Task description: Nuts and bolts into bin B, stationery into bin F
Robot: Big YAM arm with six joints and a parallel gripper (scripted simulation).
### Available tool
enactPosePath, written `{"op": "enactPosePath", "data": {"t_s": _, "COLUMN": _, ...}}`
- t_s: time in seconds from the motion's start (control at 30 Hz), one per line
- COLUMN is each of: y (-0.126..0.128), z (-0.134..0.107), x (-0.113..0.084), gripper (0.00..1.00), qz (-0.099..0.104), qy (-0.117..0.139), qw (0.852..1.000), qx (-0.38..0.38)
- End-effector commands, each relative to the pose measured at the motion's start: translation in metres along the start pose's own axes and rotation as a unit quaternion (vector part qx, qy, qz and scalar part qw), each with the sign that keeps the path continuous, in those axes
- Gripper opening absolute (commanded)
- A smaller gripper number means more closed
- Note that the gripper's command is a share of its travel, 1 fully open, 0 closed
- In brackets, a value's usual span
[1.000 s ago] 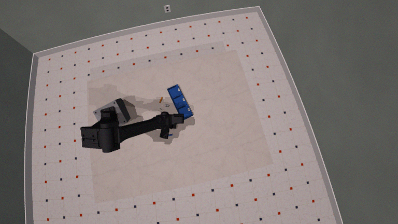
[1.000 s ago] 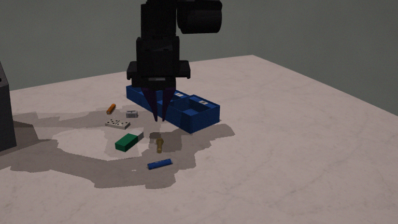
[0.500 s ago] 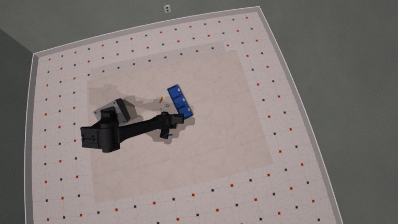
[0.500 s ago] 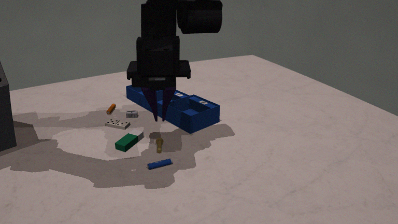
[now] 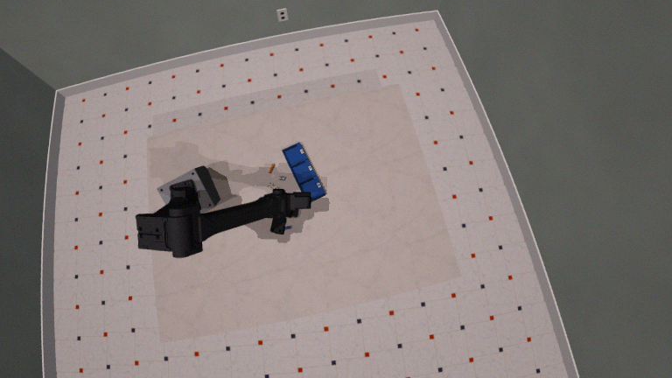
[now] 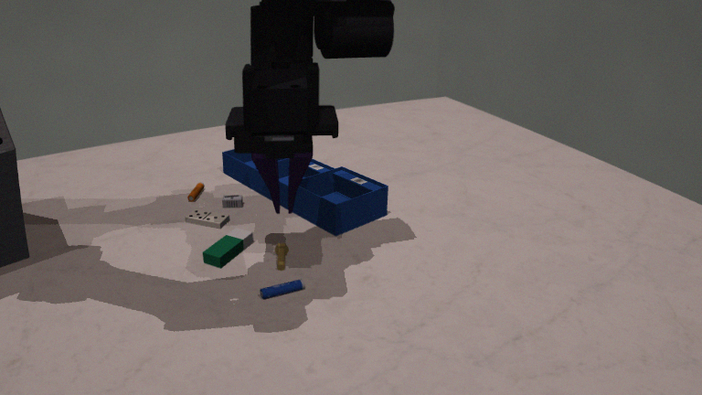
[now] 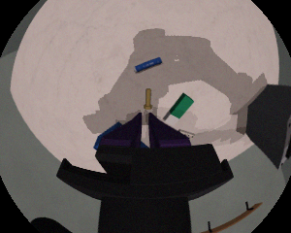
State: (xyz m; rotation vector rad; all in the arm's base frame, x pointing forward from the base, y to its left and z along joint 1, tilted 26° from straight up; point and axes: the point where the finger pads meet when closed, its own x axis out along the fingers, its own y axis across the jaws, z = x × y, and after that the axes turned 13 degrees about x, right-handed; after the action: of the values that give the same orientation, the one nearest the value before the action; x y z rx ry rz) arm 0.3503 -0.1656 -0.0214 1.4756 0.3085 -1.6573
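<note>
Overhead, the tool (image 6: 282,209) hangs nearly closed with nothing between its tips, above the brass bolt (image 6: 281,255) lying on the desk (image 6: 517,245); just beside the bolt sits a green eraser (image 6: 223,250), a blue cylinder (image 6: 281,288) nearer, the blue bins (image 6: 356,207) behind

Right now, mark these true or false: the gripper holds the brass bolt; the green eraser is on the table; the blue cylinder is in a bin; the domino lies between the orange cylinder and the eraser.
The gripper holds the brass bolt: false. The fingers are shut on nothing, raised above the bolt, which lies on the table.
The green eraser is on the table: true.
The blue cylinder is in a bin: false. It lies on the table, apart from the blue bins.
The domino lies between the orange cylinder and the eraser: true.
</note>
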Motion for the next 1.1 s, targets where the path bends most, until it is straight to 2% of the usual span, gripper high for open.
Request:
{"op": "enactPosePath", "data": {"t_s": 0.0, "y": 0.0117, "z": -0.0025, "x": -0.0063, "gripper": 0.09, "qz": 0.012, "qy": 0.004, "qw": 1.000, "qx": 0.004}}
{"op": "enactPosePath", "data": {"t_s": 0.03, "y": 0.0203, "z": 0.0018, "x": -0.0113, "gripper": 0.09, "qz": 0.017, "qy": 0.005, "qw": 1.000, "qx": 0.009}}
{"op": "enactPosePath", "data": {"t_s": 0.07, "y": 0.0117, "z": -0.0024, "x": -0.0063, "gripper": 0.09, "qz": 0.012, "qy": 0.004, "qw": 1.000, "qx": 0.004}}
{"op": "enactPosePath", "data": {"t_s": 0.13, "y": 0.0202, "z": 0.0021, "x": -0.0113, "gripper": 0.09, "qz": 0.017, "qy": 0.004, "qw": 1.000, "qx": 0.009}}
{"op": "enactPosePath", "data": {"t_s": 0.2, "y": 0.0204, "z": 0.0018, "x": -0.0113, "gripper": 0.09, "qz": 0.018, "qy": 0.005, "qw": 1.000, "qx": 0.009}}
{"op": "enactPosePath", "data": {"t_s": 0.23, "y": 0.0117, "z": -0.0024, "x": -0.0064, "gripper": 0.09, "qz": 0.012, "qy": 0.004, "qw": 1.000, "qx": 0.004}}
{"op": "enactPosePath", "data": {"t_s": 0.5, "y": 0.0118, "z": -0.0023, "x": -0.0065, "gripper": 0.09, "qz": 0.012, "qy": 0.004, "qw": 1.000, "qx": 0.004}}
{"op": "enactPosePath", "data": {"t_s": 0.53, "y": 0.0202, "z": 0.0021, "x": -0.0115, "gripper": 0.09, "qz": 0.017, "qy": 0.005, "qw": 1.000, "qx": 0.009}}
{"op": "enactPosePath", "data": {"t_s": 0.57, "y": 0.0118, "z": -0.0023, "x": -0.0065, "gripper": 0.09, "qz": 0.012, "qy": 0.004, "qw": 1.000, "qx": 0.004}}
{"op": "enactPosePath", "data": {"t_s": 0.6, "y": 0.0202, "z": 0.0022, "x": -0.0115, "gripper": 0.09, "qz": 0.017, "qy": 0.004, "qw": 1.000, "qx": 0.009}}
{"op": "enactPosePath", "data": {"t_s": 0.63, "y": 0.0118, "z": -0.0022, "x": -0.0065, "gripper": 0.09, "qz": 0.012, "qy": 0.004, "qw": 1.000, "qx": 0.004}}
{"op": "enactPosePath", "data": {"t_s": 0.67, "y": 0.0201, "z": 0.0023, "x": -0.0114, "gripper": 0.09, "qz": 0.017, "qy": 0.004, "qw": 1.000, "qx": 0.009}}
{"op": "enactPosePath", "data": {"t_s": 0.7, "y": 0.0118, "z": -0.0022, "x": -0.0065, "gripper": 0.09, "qz": 0.012, "qy": 0.004, "qw": 1.000, "qx": 0.004}}
{"op": "enactPosePath", "data": {"t_s": 0.73, "y": 0.0200, "z": 0.0023, "x": -0.0115, "gripper": 0.09, "qz": 0.017, "qy": 0.004, "qw": 1.000, "qx": 0.009}}
{"op": "enactPosePath", "data": {"t_s": 0.77, "y": 0.0118, "z": -0.0022, "x": -0.0065, "gripper": 0.09, "qz": 0.012, "qy": 0.004, "qw": 1.000, "qx": 0.004}}
{"op": "enactPosePath", "data": {"t_s": 0.87, "y": 0.0118, "z": -0.0022, "x": -0.0065, "gripper": 0.09, "qz": 0.012, "qy": 0.004, "qw": 1.000, "qx": 0.004}}
{"op": "enactPosePath", "data": {"t_s": 0.9, "y": 0.0198, "z": 0.0024, "x": -0.0114, "gripper": 0.09, "qz": 0.017, "qy": 0.004, "qw": 1.000, "qx": 0.009}}
{"op": "enactPosePath", "data": {"t_s": 0.93, "y": 0.0118, "z": -0.0022, "x": -0.0066, "gripper": 0.09, "qz": 0.012, "qy": 0.004, "qw": 1.000, "qx": 0.004}}
{"op": "enactPosePath", "data": {"t_s": 0.97, "y": 0.0198, "z": 0.0024, "x": -0.0114, "gripper": 0.09, "qz": 0.017, "qy": 0.004, "qw": 1.000, "qx": 0.009}}
{"op": "enactPosePath", "data": {"t_s": 1.0, "y": 0.0118, "z": -0.0022, "x": -0.0066, "gripper": 0.09, "qz": 0.012, "qy": 0.004, "qw": 1.000, "qx": 0.004}}
{"op": "enactPosePath", "data": {"t_s": 1.07, "y": 0.0199, "z": 0.0023, "x": -0.0115, "gripper": 0.09, "qz": 0.017, "qy": 0.004, "qw": 1.000, "qx": 0.009}}
